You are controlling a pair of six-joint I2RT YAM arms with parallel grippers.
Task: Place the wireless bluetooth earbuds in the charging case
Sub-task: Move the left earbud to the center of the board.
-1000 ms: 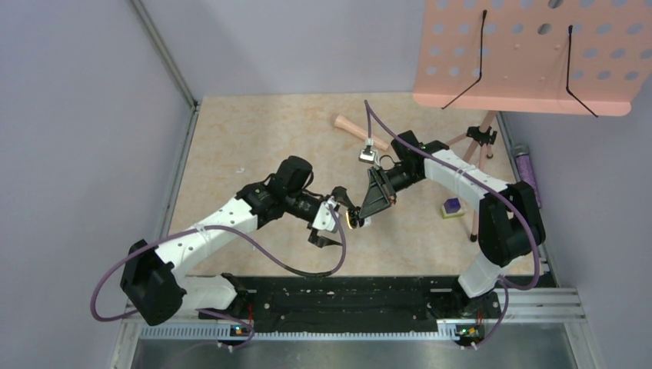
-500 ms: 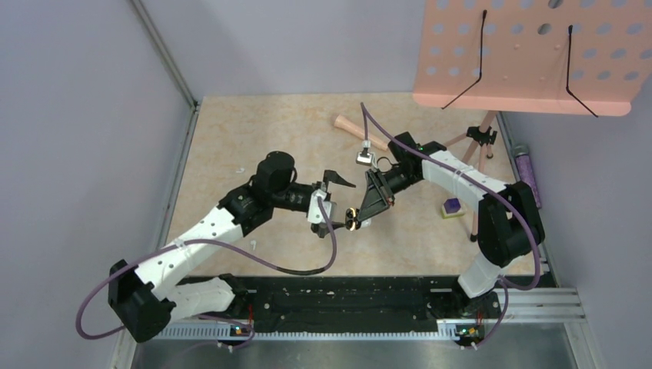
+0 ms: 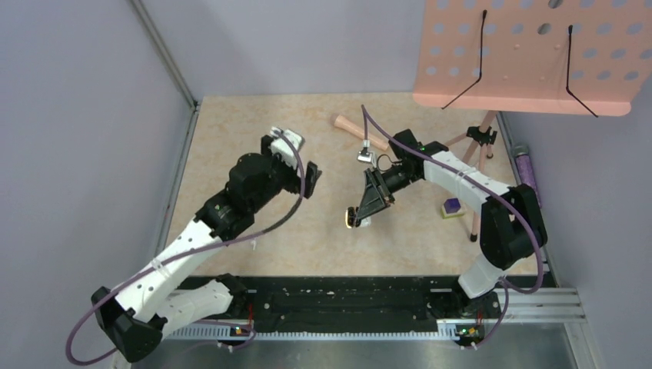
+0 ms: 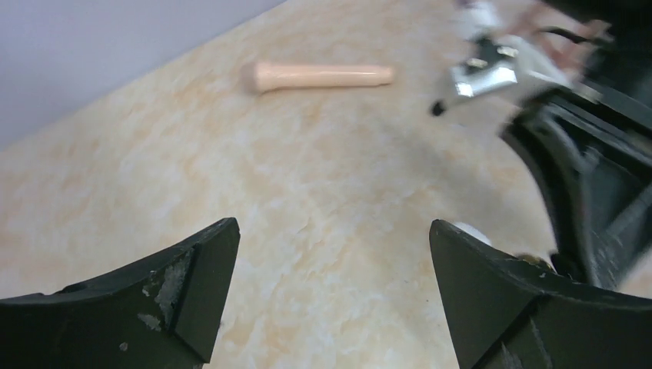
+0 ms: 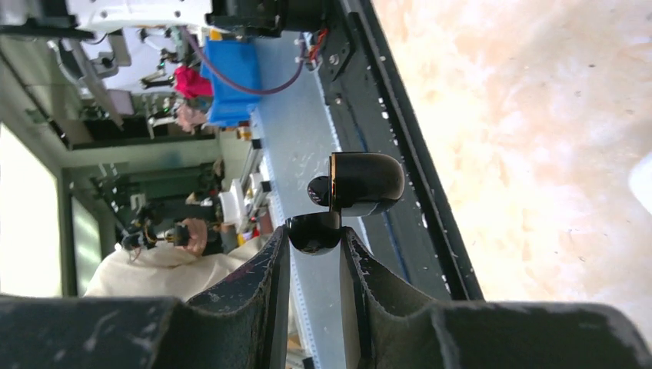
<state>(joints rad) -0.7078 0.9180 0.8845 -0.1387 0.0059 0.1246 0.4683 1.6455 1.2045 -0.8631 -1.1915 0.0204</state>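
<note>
A glossy black charging case (image 5: 361, 184) with a gold rim has its lid swung open. My right gripper (image 5: 314, 240) is shut on its lower half and holds it above the table, mid-table in the top view (image 3: 352, 218). My left gripper (image 3: 298, 160) stands wide open and empty at the back left, well apart from the case; its fingers (image 4: 192, 269) frame bare table. A small white rounded thing (image 4: 470, 229) lies on the table near the right gripper (image 3: 363, 209) and peeks out at the edge of the right wrist view (image 5: 643, 181). Whether it is one of the earbuds I cannot tell.
A wooden handle (image 3: 352, 127) lies at the back of the table (image 4: 319, 75). A pink perforated stand (image 3: 530, 54) on a tripod (image 3: 480, 138) overhangs the back right. A small purple block (image 3: 451, 206) sits at the right. A black rail (image 3: 346, 304) runs along the near edge.
My left arm has swung away from the case, up and toward the back left, staying open. The right gripper and the case have barely moved.
</note>
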